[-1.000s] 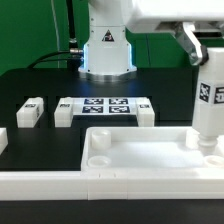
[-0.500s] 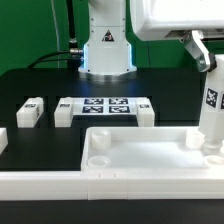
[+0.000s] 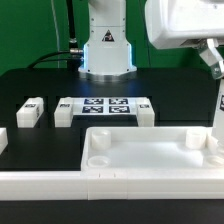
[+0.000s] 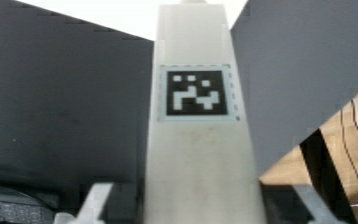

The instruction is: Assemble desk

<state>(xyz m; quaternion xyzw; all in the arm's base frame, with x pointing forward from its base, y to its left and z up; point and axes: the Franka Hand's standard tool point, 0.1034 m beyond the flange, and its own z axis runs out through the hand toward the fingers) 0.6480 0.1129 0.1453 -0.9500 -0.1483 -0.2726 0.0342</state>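
Observation:
The white tray-like desk tabletop [image 3: 60, 181] lies at the front of the exterior view, with round corner sockets at its far corners. My gripper [image 3: 215, 68] is at the exterior view's right edge, shut on a white tagged block leg [image 3: 219, 112]. The leg hangs slightly tilted, its lower end by the tabletop's right near corner and partly cut off by the frame. In the wrist view the leg [image 4: 197, 120] fills the middle with its tag facing the camera, between my gripper's [image 4: 202, 205] fingers [image 4: 101, 202].
The marker board [image 3: 105, 107] lies on the black table behind the tabletop. White tagged legs lie at its two ends [image 3: 65, 112] [image 3: 146, 112]. Another leg [image 3: 30, 112] lies further to the exterior view's left. The robot base [image 3: 106, 50] stands at the back.
My gripper has moved toward the exterior view's right with the leg, carrying it from over the right near corner socket to the frame's edge.

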